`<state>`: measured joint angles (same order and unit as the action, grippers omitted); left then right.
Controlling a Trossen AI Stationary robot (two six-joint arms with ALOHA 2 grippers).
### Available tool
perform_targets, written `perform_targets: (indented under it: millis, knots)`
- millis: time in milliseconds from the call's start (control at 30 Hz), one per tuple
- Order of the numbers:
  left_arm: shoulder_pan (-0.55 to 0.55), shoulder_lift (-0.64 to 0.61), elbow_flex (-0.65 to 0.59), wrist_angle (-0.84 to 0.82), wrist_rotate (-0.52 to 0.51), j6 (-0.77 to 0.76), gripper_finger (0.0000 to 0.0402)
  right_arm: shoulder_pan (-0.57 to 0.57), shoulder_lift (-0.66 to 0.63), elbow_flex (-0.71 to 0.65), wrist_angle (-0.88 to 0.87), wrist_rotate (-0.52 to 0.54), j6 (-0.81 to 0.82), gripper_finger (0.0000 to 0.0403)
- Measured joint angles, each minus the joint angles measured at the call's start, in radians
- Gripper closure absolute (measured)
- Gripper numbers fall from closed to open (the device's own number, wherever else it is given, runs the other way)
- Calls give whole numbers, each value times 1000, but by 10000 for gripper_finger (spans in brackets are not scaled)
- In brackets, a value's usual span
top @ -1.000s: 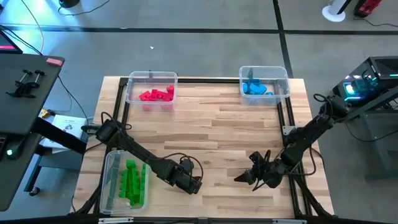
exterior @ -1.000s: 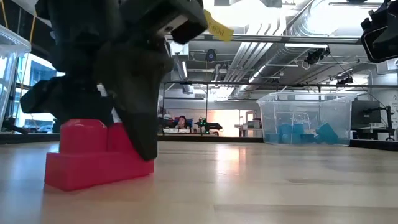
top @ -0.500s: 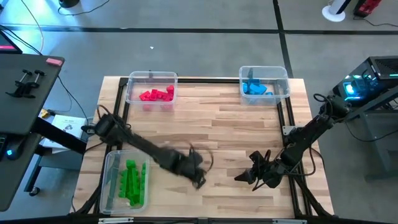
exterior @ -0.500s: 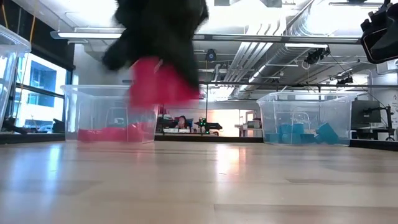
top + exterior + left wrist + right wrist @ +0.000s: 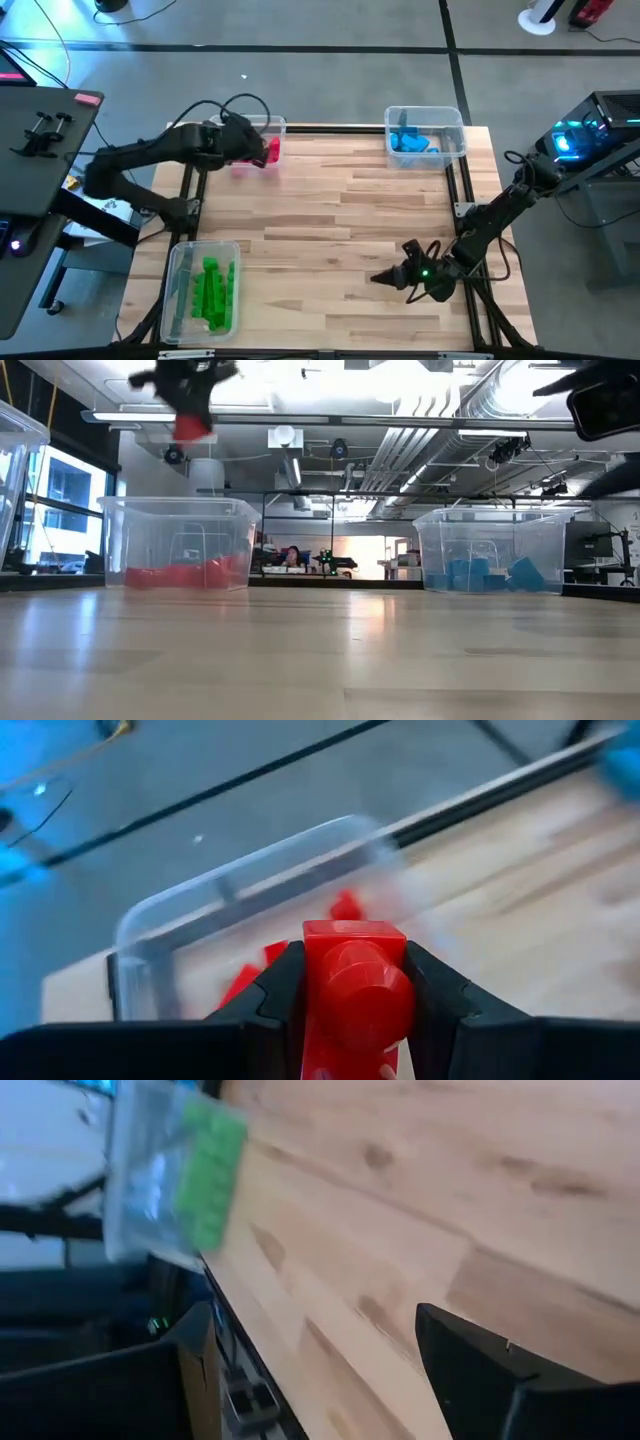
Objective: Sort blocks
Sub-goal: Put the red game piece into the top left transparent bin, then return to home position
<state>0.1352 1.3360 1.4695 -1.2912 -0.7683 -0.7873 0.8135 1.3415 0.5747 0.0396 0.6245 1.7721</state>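
Observation:
A red block (image 5: pixel 352 982) hangs in the air above the clear bin (image 5: pixel 243 128) of red blocks at the table's far left, with my left gripper (image 5: pixel 266 150) shut on it. In the low view the block (image 5: pixel 190 426) hangs high over that bin (image 5: pixel 180 545). My right gripper (image 5: pixel 384 279) stands open near the front right of the table, pointing toward the left edge, with nothing between its fingers (image 5: pixel 190 1370). My left gripper pinches the red block's two opposite sides (image 5: pixel 312 982) between its two fingers (image 5: pixel 283 992). The fingers slant down from the near left. The block is lifted clear, with a round stud (image 5: pixel 362 998) facing the wrist camera.
A clear bin with blue blocks (image 5: pixel 425 135) stands at the far right. Another clear bin with green blocks (image 5: pixel 203 290) sits at the near left corner. A black frame (image 5: pixel 330 128) runs along the table's edges. The bare wooden top (image 5: pixel 340 220) lies between the bins.
My left gripper has lifted the red block off the table near the front middle. It has swung up fast toward the far left with the block, tipping less steeply downward, and is now over the red bin. My right gripper's wrist has turned a little in place.

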Motion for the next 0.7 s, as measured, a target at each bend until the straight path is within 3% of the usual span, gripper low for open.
perform_targets:
  millis: [100,200,300,367,567,700]
  knots:
    - [112,-103,-197,185,64,93,306,-2,0,0,21,66,0,187]
    - [182,-200,-392,517,189,207,306,-2,0,0,57,107,0,187]
    - [234,-274,-526,867,268,334,305,-2,0,0,94,131,0,187]
    - [267,-292,-574,999,282,355,285,-2,0,0,111,148,0,187]
    - [349,-303,-585,1012,324,381,201,-2,0,0,170,160,0,187]
    - [356,-337,-559,970,376,422,170,-2,0,0,198,161,-6,187]
